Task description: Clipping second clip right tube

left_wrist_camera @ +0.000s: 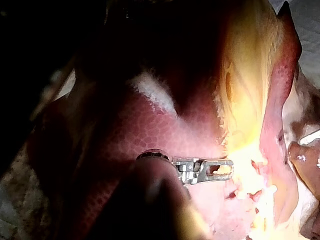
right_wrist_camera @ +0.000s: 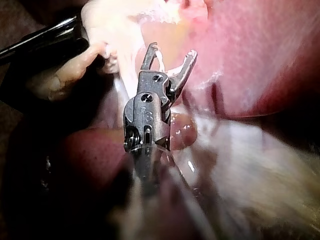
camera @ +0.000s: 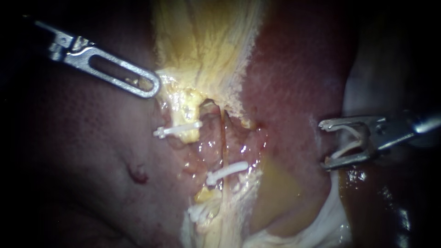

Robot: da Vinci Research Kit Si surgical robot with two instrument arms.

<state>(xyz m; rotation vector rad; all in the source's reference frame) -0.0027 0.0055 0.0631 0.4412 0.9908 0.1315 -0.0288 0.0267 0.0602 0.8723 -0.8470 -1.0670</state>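
Note:
A thin right tube point(camera: 223, 146) runs down the dissected bed below the yellow gallbladder point(camera: 206, 41). One white clip point(camera: 227, 171) crosses it low down. Another white clip point(camera: 178, 130) sits on the tube to its left. My right instrument point(camera: 323, 143) is off to the right over the liver, well apart from the tubes. Its jaws stand wide with a white open clip point(camera: 345, 146) seated between them; the right wrist view shows the same instrument point(right_wrist_camera: 171, 51). My left instrument point(camera: 154, 87) point(left_wrist_camera: 227, 169) has its windowed jaws shut on the gallbladder's yellow edge.
Red liver point(camera: 298, 69) lies between my right instrument and the tubes. A further white clip-like piece point(camera: 196, 212) sits at the foot of the bed. White tissue point(camera: 321, 225) folds across the lower right. The left instrument's dark shaft point(right_wrist_camera: 40, 42) shows in the right wrist view.

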